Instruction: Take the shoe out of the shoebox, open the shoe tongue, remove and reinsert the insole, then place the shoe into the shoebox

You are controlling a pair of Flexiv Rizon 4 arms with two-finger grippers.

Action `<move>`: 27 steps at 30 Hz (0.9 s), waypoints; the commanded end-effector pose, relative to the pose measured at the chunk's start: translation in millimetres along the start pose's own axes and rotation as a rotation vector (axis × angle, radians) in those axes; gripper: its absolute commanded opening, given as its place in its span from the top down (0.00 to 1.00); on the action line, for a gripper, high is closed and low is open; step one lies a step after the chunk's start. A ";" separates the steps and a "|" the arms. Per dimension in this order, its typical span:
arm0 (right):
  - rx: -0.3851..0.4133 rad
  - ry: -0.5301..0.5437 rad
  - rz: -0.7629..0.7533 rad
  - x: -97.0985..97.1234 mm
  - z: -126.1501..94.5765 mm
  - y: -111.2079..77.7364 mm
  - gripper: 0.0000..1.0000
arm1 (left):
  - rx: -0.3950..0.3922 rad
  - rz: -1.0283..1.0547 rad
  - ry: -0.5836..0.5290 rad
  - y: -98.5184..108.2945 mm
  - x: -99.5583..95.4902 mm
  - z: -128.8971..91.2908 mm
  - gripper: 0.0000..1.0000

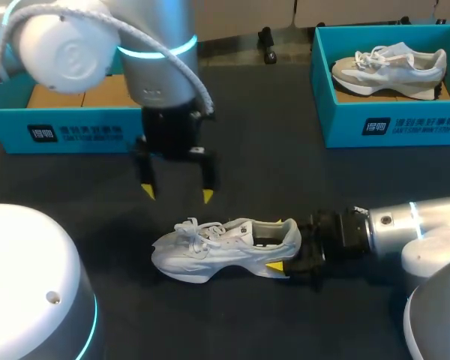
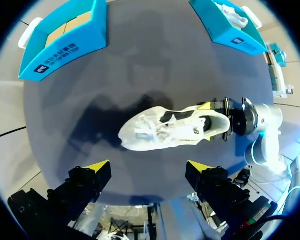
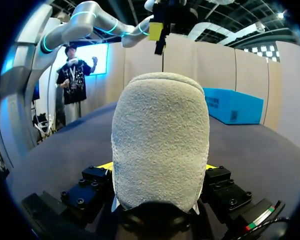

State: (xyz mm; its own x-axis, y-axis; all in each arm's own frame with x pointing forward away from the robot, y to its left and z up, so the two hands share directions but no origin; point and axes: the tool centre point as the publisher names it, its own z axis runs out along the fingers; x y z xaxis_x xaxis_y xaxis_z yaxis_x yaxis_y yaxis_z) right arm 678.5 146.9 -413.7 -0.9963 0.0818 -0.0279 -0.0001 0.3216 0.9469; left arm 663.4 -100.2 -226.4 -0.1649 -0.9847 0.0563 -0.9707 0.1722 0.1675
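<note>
Teal left shoebox (image 1: 67, 131) sat on the dark table (image 1: 285, 172), well behind the left gripper (image 1: 176, 193) and off to its outer side, w/ brown cardboard showing inside. That gripper hung above the table w/ fingers pointing down, spread wide, nothing btwn them. The shoe (image 1: 221, 251) lay just in front of it and lower, apart from both yellow tips. From the left wrist cam, the shoe (image 2: 165, 131) showed ahead of the gripper's two tips, laces and opening facing up.

The shoe, white-grey, stood sole down on the table, toe pointing away from the right gripper (image 1: 283, 244), heel toward it. The right gripper was clamped on the heel, one yellow tip on each side of the collar, arm coming in low along the table. From the right wrist cam, the heel's grey fabric (image 3: 160, 145) filled the gap btwn the fingers, both touching it.

Teal right shoebox (image 1: 390, 124) sat well behind the right gripper, w/ a second shoe (image 1: 390, 66) lying inside, pale w/ white laces.
</note>
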 end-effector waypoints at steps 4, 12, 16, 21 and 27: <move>0.006 -0.002 0.000 0.7 0.9 -0.5 1.00 | -0.068 -0.032 -0.057 -24.5 55.0 14.1 0.00; 0.006 -0.002 0.000 0.7 0.9 -0.5 1.00 | -0.118 -0.075 -0.120 -33.3 83.7 37.7 0.00; 0.006 -0.002 0.000 0.7 0.9 -0.5 1.00 | -0.130 -0.079 -0.154 -30.5 92.0 48.3 0.00; 0.006 -0.002 0.000 0.7 0.9 -0.5 1.00 | -0.126 -0.105 -0.192 -32.8 97.9 64.2 0.00; 0.006 -0.002 0.000 0.7 0.9 -0.5 1.00 | -0.113 -0.132 -0.234 -35.5 99.5 77.5 0.00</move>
State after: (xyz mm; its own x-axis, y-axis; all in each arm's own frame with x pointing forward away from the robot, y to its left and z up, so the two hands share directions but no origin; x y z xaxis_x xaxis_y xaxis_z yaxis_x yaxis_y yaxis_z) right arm 678.5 147.0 -413.7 -0.9963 0.0818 -0.0280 -0.0002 0.3215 0.9469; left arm 668.6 -197.1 -297.0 -0.0724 -0.9885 -0.1327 -0.9618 0.0340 0.2717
